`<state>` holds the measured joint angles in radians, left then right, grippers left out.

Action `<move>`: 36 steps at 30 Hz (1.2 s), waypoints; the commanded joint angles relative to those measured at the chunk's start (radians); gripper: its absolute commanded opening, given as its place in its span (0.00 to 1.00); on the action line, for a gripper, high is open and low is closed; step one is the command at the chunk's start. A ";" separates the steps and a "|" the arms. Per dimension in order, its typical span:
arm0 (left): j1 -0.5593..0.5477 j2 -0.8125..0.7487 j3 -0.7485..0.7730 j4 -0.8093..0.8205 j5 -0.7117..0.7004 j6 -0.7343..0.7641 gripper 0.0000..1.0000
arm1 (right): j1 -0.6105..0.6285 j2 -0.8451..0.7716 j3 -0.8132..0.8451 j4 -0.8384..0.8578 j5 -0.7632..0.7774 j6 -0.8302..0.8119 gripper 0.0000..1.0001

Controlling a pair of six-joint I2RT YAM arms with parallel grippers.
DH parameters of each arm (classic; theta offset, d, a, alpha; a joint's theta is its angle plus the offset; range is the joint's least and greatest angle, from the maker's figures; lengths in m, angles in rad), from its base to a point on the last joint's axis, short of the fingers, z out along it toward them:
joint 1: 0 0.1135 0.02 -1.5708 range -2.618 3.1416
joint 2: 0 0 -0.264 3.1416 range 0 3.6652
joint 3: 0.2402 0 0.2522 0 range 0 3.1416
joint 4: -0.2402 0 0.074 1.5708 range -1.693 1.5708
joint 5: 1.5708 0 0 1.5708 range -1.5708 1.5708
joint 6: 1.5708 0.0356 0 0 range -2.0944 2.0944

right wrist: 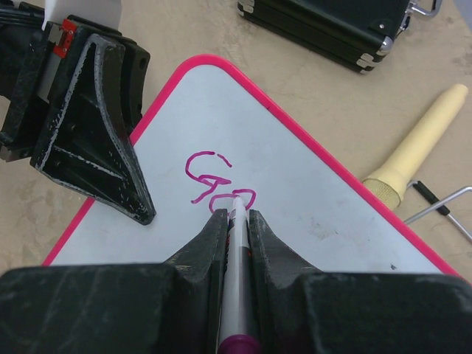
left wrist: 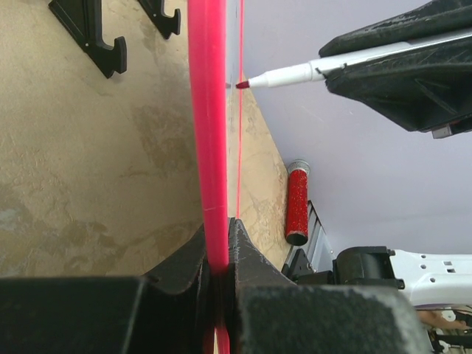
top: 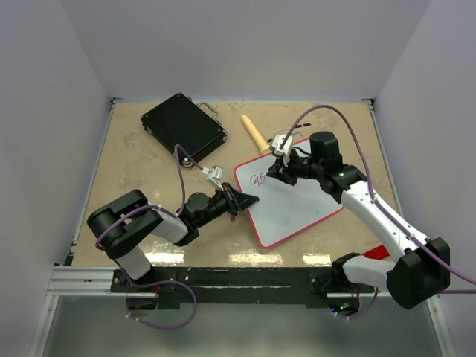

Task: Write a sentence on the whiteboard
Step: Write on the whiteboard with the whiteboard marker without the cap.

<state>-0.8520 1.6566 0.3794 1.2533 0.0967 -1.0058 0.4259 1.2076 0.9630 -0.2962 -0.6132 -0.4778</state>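
Nearest to the top camera, two black-and-white robot arms are bolted, the left arm (top: 128,223) and the right arm (top: 379,217), and both are stretched toward the middle of one beige, stone-patterned table top (top: 126,160).

One small glossy white whiteboard (top: 297,201) with a thin pink-red rim is held up off the table and turned at an angle, right of the table's centre. Its near-left edge is pinched by the left gripper (top: 242,202), whose fingers (left wrist: 243,258) are pressed together on the rim, probably so that the board is not pushed away under the writing.

One black rectangular hard case (top: 182,125) is left at the far left, well apart from the board, and one cream wooden handle (top: 254,134) is lying near the board's far corner; neither seems to be needed now.

One white marker (right wrist: 237,221) with a pink tip is clamped between the fingers of the right gripper (top: 277,169), and its tip is set on the board's far-left part.

Of the pink-purple sentence (right wrist: 214,177), only two letters can be counted, "G" and an "o" under the tip, so the task is judged to be just at its start.
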 commanded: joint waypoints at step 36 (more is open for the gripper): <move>-0.002 0.003 0.013 0.242 0.057 0.073 0.00 | -0.058 -0.031 -0.023 0.057 0.026 0.034 0.00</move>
<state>-0.8509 1.6585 0.3794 1.2552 0.1059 -1.0019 0.3725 1.1931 0.9405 -0.3004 -0.6270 -0.4713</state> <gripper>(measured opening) 0.090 0.141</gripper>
